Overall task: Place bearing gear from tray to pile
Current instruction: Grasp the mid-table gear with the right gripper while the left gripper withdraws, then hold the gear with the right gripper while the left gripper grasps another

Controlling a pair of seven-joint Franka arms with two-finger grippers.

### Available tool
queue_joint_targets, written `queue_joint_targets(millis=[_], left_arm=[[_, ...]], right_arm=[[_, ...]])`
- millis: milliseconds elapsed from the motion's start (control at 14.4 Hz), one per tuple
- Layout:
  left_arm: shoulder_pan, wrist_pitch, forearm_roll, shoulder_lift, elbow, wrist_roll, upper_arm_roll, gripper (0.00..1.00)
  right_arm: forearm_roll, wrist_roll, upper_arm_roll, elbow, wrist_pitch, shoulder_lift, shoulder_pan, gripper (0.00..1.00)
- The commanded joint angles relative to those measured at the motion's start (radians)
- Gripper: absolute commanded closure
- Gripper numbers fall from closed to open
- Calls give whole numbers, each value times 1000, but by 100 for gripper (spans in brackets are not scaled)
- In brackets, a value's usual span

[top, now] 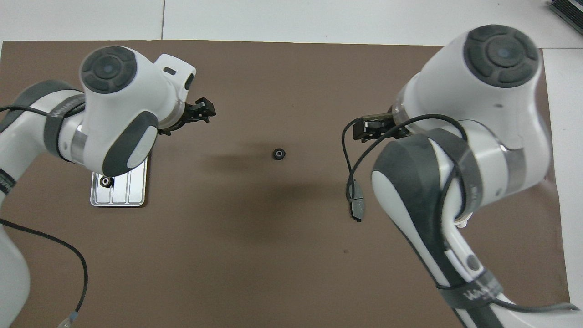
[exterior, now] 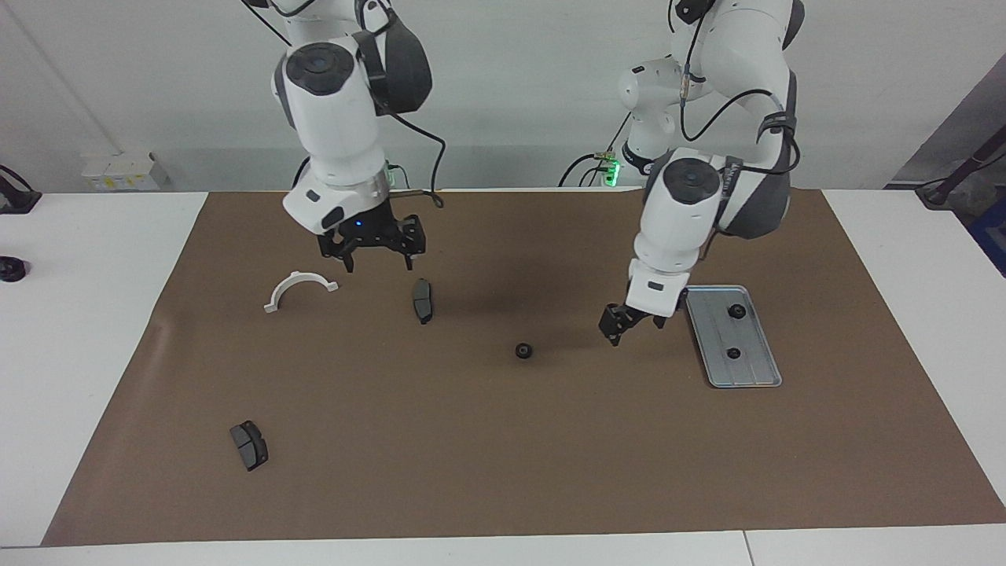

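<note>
A small black bearing gear (exterior: 523, 350) lies alone on the brown mat (exterior: 503, 456) near the middle; it also shows in the overhead view (top: 278, 154). The silver tray (exterior: 711, 369) lies toward the left arm's end and holds two more gears (exterior: 736, 311) (exterior: 733, 353). In the overhead view the tray (top: 123, 196) is partly hidden under the left arm, with one gear (top: 106, 181) showing. My left gripper (exterior: 615, 336) hangs over the mat between the lone gear and the tray. The pile is a white half-ring bracket (exterior: 300, 288) and two dark brake pads (exterior: 423, 300) (exterior: 249, 445). My right gripper (exterior: 377, 263) is open and empty above the bracket and the nearer pad.
The mat covers most of the white table (exterior: 78, 330). A small black object (exterior: 12, 269) sits on the table at the right arm's end, off the mat. Cables hang from both arms.
</note>
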Motion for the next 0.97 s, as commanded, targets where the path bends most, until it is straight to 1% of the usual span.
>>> queue_joint_targets(millis=[0, 69, 138, 277, 346, 415, 485, 554, 623, 762, 831, 900], left_arm=[[-14, -86, -158, -113, -28, 289, 175, 0], [-27, -111, -183, -132, -33, 384, 243, 0], [-28, -120, -188, -144, -45, 458, 287, 0], [-22, -96, -189, -189, -135, 557, 358, 0], [-18, -49, -189, -215, -195, 580, 393, 0], [-16, 37, -189, -245, -281, 581, 412, 0], [-14, 161, -189, -276, -380, 585, 424, 0], [-14, 254, -189, -301, -471, 597, 438, 0], [-14, 296, -189, -317, -531, 621, 446, 0], [-14, 309, -189, -318, -555, 631, 446, 1], [-16, 327, -189, -307, -561, 632, 446, 14], [-14, 358, -189, -296, -574, 634, 446, 22]], right_arm=[[-4, 94, 20, 119, 67, 142, 55, 0], [-5, 117, 38, 134, 99, 177, 62, 0], [-7, 143, 46, 154, 130, 214, 81, 0], [-14, 198, 48, 165, 176, 271, 124, 0], [-17, 220, 46, 177, 197, 310, 156, 0], [-19, 243, 46, 200, 217, 361, 180, 0], [-19, 249, 46, 208, 254, 396, 188, 0], [-28, 249, 48, 205, 274, 413, 191, 0], [-46, 249, 48, 200, 288, 421, 193, 0], [-51, 249, 51, 177, 335, 423, 193, 0], [-51, 248, 51, 151, 367, 423, 193, 0], [-50, 248, 51, 130, 394, 420, 193, 0]])
